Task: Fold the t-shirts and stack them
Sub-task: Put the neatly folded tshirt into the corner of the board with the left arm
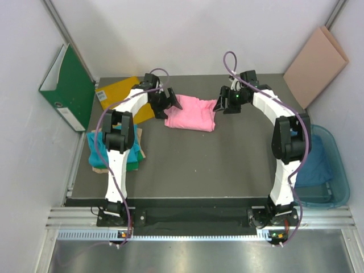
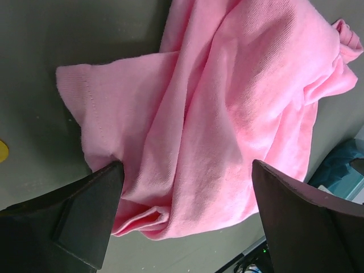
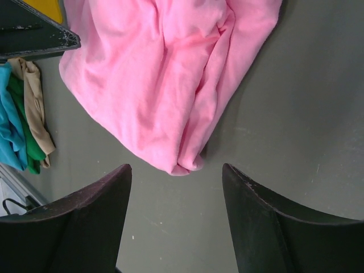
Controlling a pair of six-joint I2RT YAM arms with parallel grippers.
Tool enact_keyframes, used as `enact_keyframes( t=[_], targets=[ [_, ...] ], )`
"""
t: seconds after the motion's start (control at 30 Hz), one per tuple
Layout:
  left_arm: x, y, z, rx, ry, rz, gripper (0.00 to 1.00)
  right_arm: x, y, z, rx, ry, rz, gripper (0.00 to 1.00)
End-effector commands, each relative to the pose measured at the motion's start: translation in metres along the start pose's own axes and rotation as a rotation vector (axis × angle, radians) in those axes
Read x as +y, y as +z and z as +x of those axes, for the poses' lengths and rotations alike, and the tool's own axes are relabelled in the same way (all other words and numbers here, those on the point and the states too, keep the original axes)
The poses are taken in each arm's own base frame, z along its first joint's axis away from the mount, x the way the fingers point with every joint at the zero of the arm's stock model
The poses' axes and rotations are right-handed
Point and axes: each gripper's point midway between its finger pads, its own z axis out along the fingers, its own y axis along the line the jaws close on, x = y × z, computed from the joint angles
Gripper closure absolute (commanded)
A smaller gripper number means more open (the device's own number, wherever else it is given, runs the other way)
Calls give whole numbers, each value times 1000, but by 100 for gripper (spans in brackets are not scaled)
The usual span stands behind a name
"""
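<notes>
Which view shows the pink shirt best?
Top external: only there is the whole pink shirt in frame, a roughly folded bundle on the table. The left wrist view shows its creases and a sleeve close up, cut off at the top; the right wrist view shows one end only.

Light is coming evenly from above; soft shadow is hugging the pink t-shirt (image 3: 159, 85) ahead of the jaws; the jaws are rendering near-black.
</notes>
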Motion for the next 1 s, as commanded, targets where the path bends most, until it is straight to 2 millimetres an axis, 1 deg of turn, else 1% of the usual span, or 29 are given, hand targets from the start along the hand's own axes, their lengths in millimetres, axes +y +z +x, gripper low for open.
enact_keyframes(
  t=[0.0, 0.03, 0.07, 0.1, 0.13, 0.2, 0.27, 0.3, 0.33, 0.37, 0.4, 0.43, 0.47, 0.5, 0.53, 0.6, 0.63, 0.67, 0.7, 0.73, 0.77, 0.8, 0.83, 0.87, 0.9, 0.93, 0.97],
  targets=[
    [7, 19, 11, 35, 23, -65, 1, 18, -20, -23, -90, -54, -40, 35],
    [10, 26, 14, 46, 23, -74, 1, 18, -20, -23, -89, -51, -43, 35],
    [11, 27, 17, 59, 30, -84, 1, 19, -20, -23, -89, -49, -43, 35],
    [3, 28, 14, 54, 47, -78, 1, 18, -20, -22, -86, -48, -43, 35],
    [6, 33, 17, 66, 48, -85, 1, 17, -20, -23, -87, -47, -41, 35],
    [0, 36, 19, 78, 57, -64, 1, 18, -20, -21, -84, -46, -41, 35],
    [4, 46, 27, 121, 49, -60, 1, 17, -20, -20, -85, -45, -39, 35],
    [-2, 48, 29, 130, 62, -47, 1, 15, -20, -19, -82, -43, -37, 35],
    [2, 55, 35, 153, 59, -54, 1, 16, -21, -19, -84, -45, -39, 35],
    [0, 58, 37, 162, 73, -45, 3, 14, -21, -19, -85, -40, -36, 35],
    [-4, 60, 46, 188, 74, -33, 17, 14, -21, -19, -83, -40, -37, 35],
    [-4, 64, 51, 205, 77, -27, 26, 14, -21, -19, -84, -40, -35, 35],
    [-6, 66, 56, 221, 88, -17, 38, 14, -22, -20, -87, -39, -36, 35],
    [-6, 67, 64, 246, 88, -19, 51, 13, -23, -21, -92, -37, -35, 35],
    [-6, 69, 70, 266, 89, -14, 71, 12, -24, -22, -92, -32, -35, 35],
    [-1, 69, 83, 308, 103, -33, 97, 10, -27, -26, -104, -27, -33, 35],
    [2, 64, 88, 325, 104, -48, 100, 9, -29, -28, -110, -21, -31, 35],
    [12, 63, 98, 351, 109, -74, 100, 7, -32, -31, -120, -15, -28, 35],
    [17, 59, 102, 358, 109, -89, 100, 6, -34, -33, -126, -14, -27, 35],
    [13, 46, 102, 346, 123, -101, 100, 6, -37, -34, -134, -14, -24, 35],
    [29, 40, 109, 351, 132, -165, 100, 5, -41, -36, -142, -12, -19, 35],
    [34, 32, 109, 342, 136, -199, 100, 6, -44, -37, -149, -12, -19, 35],
    [27, 14, 104, 309, 155, -208, 100, 4, -46, -37, -152, -12, -13, 35],
    [42, 3, 107, 312, 145, -269, 100, 5, -50, -37, -160, -13, -9, 35],
    [44, -7, 106, 302, 145, -289, 100, 6, -51, -37, -165, -15, -7, 35],
    [37, -24, 101, 273, 157, -290, 100, 4, -52, -36, -164, -9, 0, 35],
    [46, -39, 104, 291, 146, -324, 100, 7, -55, -33, -165, -11, -2, 35]
  ],
)
